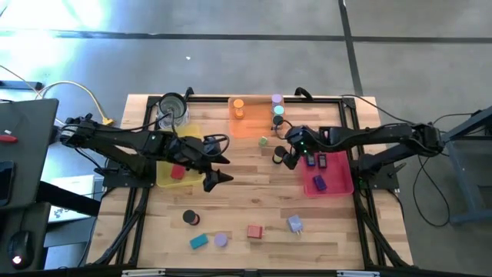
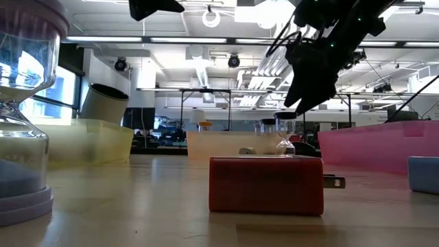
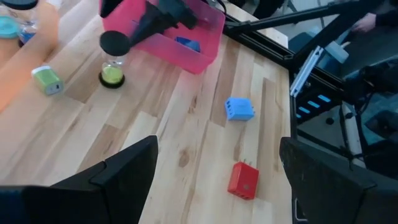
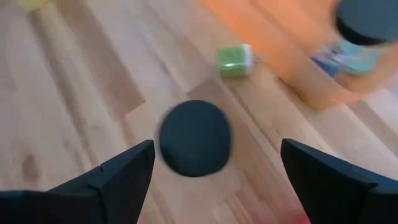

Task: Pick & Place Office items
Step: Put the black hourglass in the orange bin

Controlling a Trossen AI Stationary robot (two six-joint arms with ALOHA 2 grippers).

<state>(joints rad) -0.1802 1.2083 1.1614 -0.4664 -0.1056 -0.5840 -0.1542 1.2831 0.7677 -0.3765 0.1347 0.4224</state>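
L to R across the table. Translucent yellow plastic tray (image 1: 163, 174) sits at 9 o'clock with a red block (image 1: 178, 172) inside. Left gripper (image 1: 221, 169) hovers just right of it, jaws wide, nothing held. Loose office items lie along the 6 o'clock edge: black cylinder (image 1: 190, 218), teal block (image 1: 199, 241), lavender disc (image 1: 221, 240), red plug-shaped block (image 1: 254, 231), light-blue block (image 1: 295, 224). Next, right gripper (image 1: 283, 157), near the orange tray (image 1: 247, 125), is spread fully, empty, poised directly over a black-capped green-filled upright cylinder (image 4: 194, 138). Axis vertical, so straight descent looks right; right arm is nearer. Pink tray (image 1: 336, 185) at 3 o'clock.
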